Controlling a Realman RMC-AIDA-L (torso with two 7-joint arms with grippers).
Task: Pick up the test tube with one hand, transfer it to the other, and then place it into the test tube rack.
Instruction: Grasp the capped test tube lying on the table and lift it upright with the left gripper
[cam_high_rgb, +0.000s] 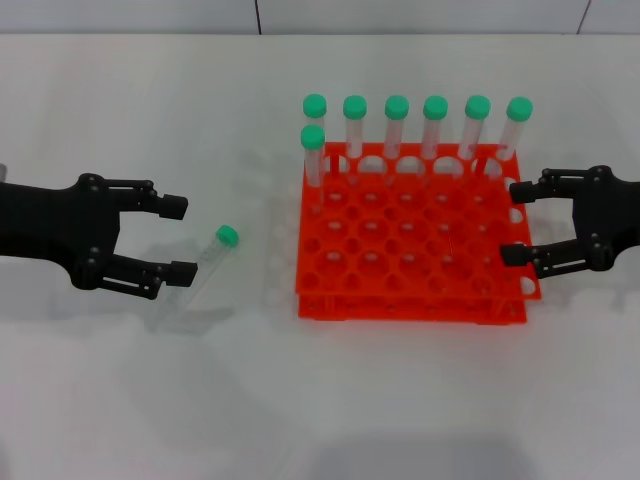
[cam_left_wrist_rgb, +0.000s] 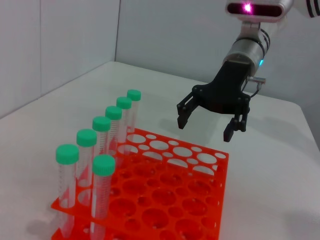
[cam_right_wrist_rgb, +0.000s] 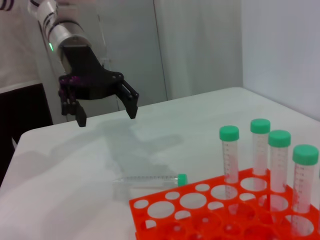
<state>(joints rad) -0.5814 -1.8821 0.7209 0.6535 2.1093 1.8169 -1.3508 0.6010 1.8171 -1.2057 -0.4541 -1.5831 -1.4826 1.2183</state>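
Progress: nothing is done yet; pick-up, hand-over and placement all remain.
Test tube (cam_high_rgb: 208, 260): it lies flat on the white counter (cam_high_rgb: 120, 400), green cap pointing away from the robot, well left of the test tube rack (cam_high_rgb: 410, 245) and untouched.
Left end effector (cam_high_rgb: 178, 238): its fingers are spread apart and empty; it hovers just beside the tube, which lies near its fingertips but not between them.
Right end effector (cam_high_rgb: 518, 222): it is open and empty, waiting at the rack's right edge.
Rack: 7 green-capped tubes (cam_high_rgb: 435, 125) stand upright, 6 along the far row and 1 in the next row at the left; the remaining holes look free.
Obstacles: no object lies between the left end effector and the tube. By my judgement, the standing tubes crowd only the far holes at placement.
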